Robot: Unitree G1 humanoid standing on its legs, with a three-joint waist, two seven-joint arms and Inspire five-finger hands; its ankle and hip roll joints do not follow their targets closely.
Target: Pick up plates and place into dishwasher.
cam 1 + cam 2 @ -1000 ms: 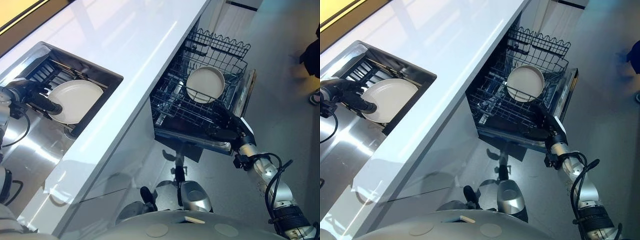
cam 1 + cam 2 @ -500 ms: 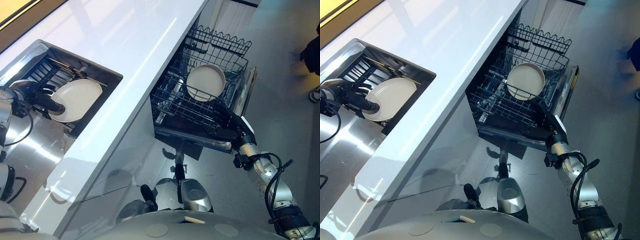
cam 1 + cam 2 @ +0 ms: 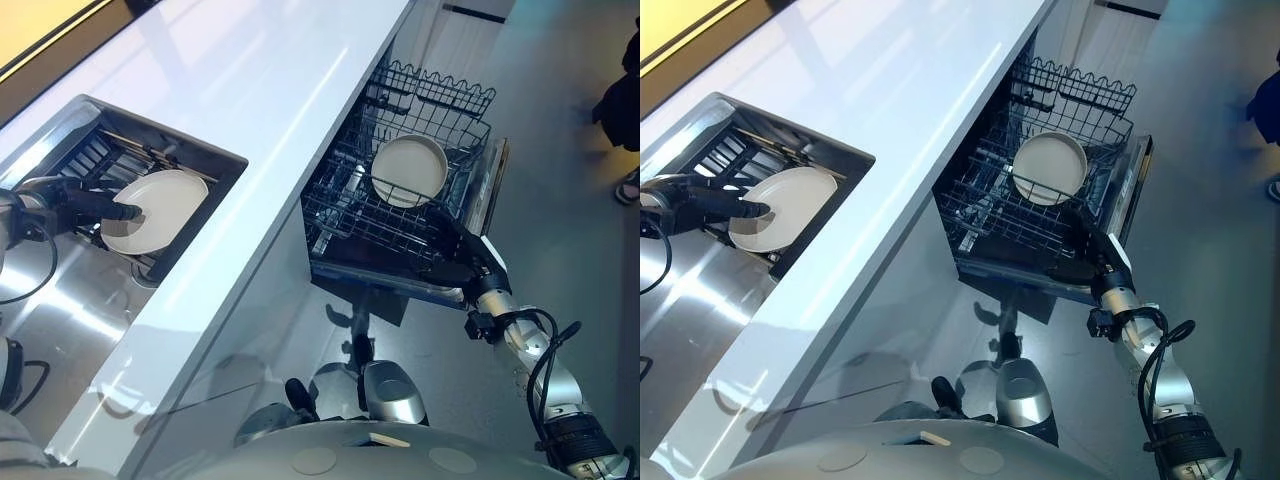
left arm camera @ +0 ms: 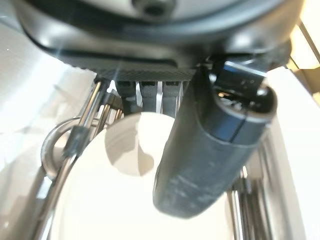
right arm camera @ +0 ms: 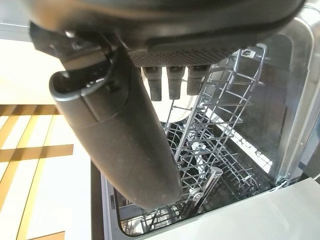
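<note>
A white plate leans in the sink's wire rack at the left. My left hand reaches to its near edge. Up close, the thumb lies across the plate's face while the fingers go behind it, not yet pinching it. A second white plate lies tilted in the dishwasher's pulled-out lower rack. My right hand is at that rack's front right corner, touching no plate. In the right wrist view its fingers and thumb are straight, open and holding nothing.
A long white countertop runs between the steel sink and the dishwasher. The dishwasher's upper rack sits behind the lower one, and its door stands on the right. A person stands at the far right on the grey floor.
My left hand's thumb has slid further onto the plate in the sink, and the plate has shifted slightly in the rack. The right hand has stayed at the dishwasher rack.
</note>
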